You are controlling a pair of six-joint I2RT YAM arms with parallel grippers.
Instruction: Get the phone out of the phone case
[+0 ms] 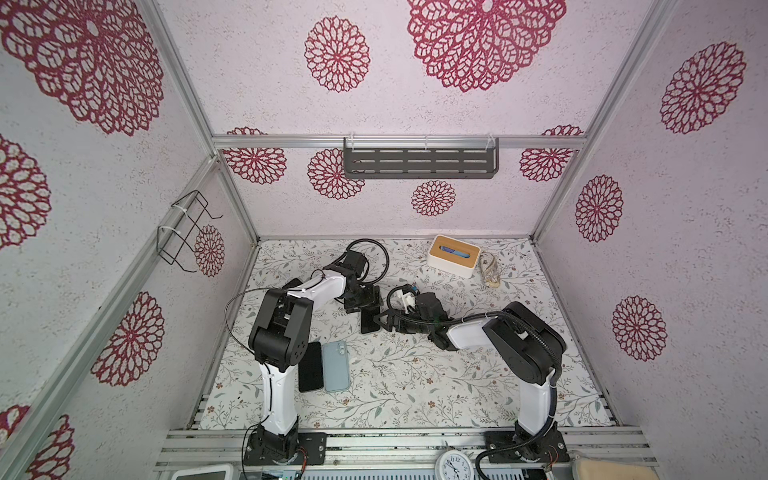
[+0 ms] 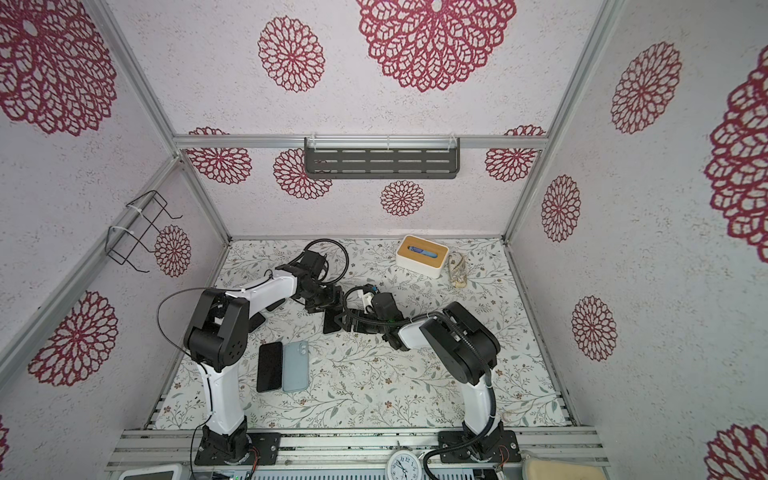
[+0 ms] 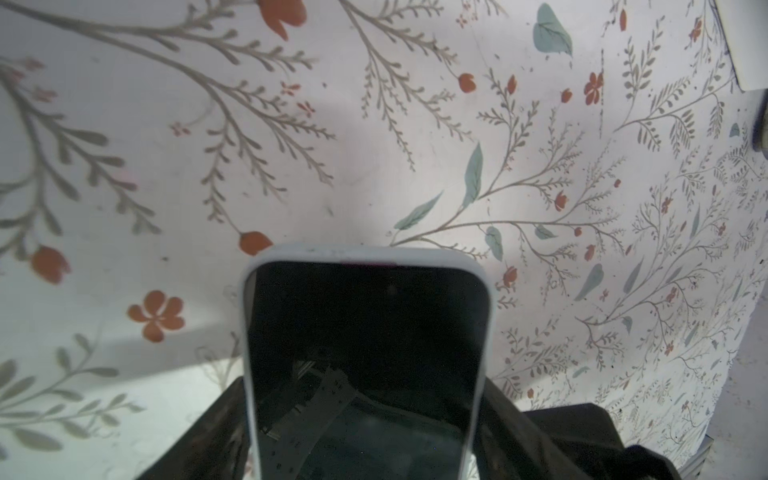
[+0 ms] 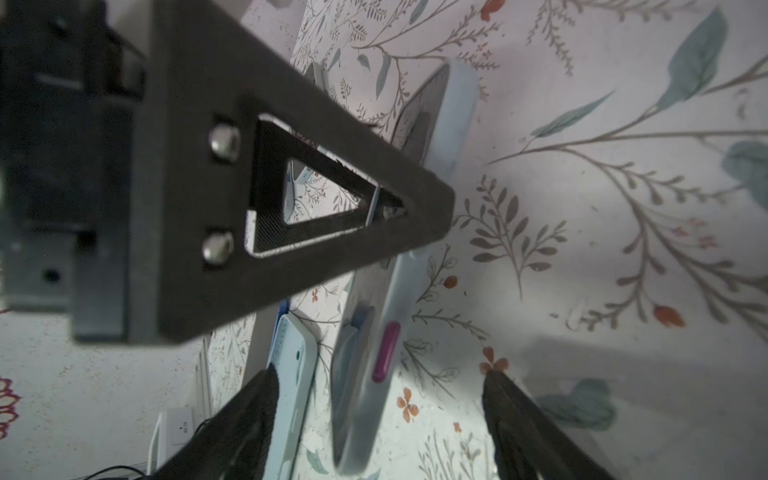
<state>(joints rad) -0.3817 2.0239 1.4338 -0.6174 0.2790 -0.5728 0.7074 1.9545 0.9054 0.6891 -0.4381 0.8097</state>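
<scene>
Right, on my screens the floral mat [image 1: 415, 374] covers the floor of the cell, and both arms lean in over its middle, the left arm [image 1: 282, 324] from one side and the right arm [image 1: 523, 345] from the other, their wrists almost meeting. Toward the back on the right sits a white tissue box [image 1: 454, 255] with a wooden lid. Near the left arm's elbow two handsets lie flat side by side: a black phone [image 1: 311, 368] and a pale blue phone [image 1: 336, 365] with its camera side up. The one I care about is the phone [image 3: 365, 332] at the centre of the mat. Its dark screen faces the left wrist camera and it sits inside its pale phone case [image 3: 365, 254], whose rim wraps the visible end of the glass. The left gripper [image 3: 368, 407] has it clamped across its width, one dark finger against each long edge of the case. The right gripper [image 4: 380, 386] stands with its jaws wide apart, straddling the near end of the cased phone. I see mat between each of its fingers [image 4: 519, 424] and the case, so it holds nothing. On the case's side edge sits a small magenta button [image 4: 385, 353], between those open jaws.
</scene>
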